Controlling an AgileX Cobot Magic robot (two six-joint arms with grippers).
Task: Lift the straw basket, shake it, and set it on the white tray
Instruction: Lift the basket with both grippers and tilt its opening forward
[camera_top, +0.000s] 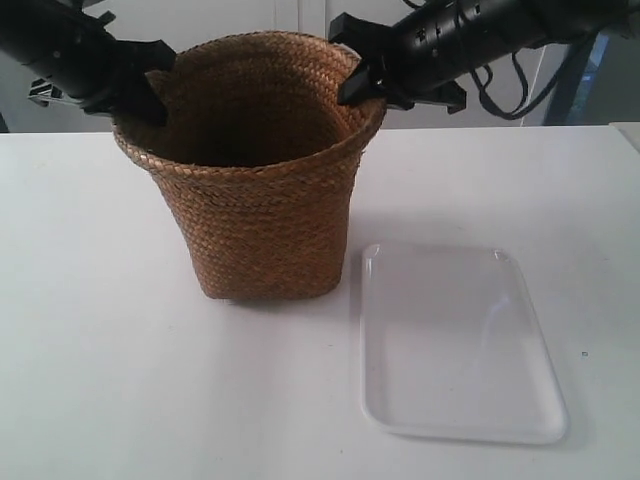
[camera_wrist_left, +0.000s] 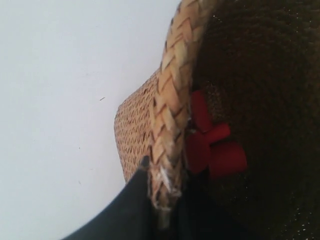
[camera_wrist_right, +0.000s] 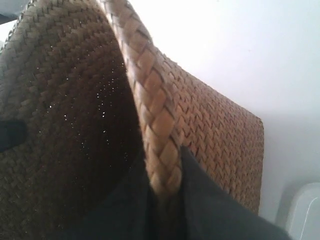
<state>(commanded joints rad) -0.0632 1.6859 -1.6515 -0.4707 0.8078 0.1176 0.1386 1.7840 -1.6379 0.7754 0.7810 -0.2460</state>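
Observation:
The straw basket (camera_top: 265, 220) stands upright on the white table, its base beside the tray's far left corner. To its right the white tray (camera_top: 455, 340) lies flat with nothing on it. My left gripper (camera_wrist_left: 162, 200) is shut on the braided rim (camera_wrist_left: 172, 100), one finger outside and one inside; it is the arm at the exterior view's left (camera_top: 140, 100). On the opposite side my right gripper (camera_wrist_right: 165, 190) pinches the rim (camera_wrist_right: 155, 125) the same way, seen at the exterior view's right (camera_top: 365, 85). Red pieces (camera_wrist_left: 215, 147) lie inside the basket.
The table (camera_top: 100, 380) is plain white. A corner of the tray (camera_wrist_right: 306, 212) shows beyond the basket wall in the right wrist view. Black cables (camera_top: 520, 90) hang behind the right arm.

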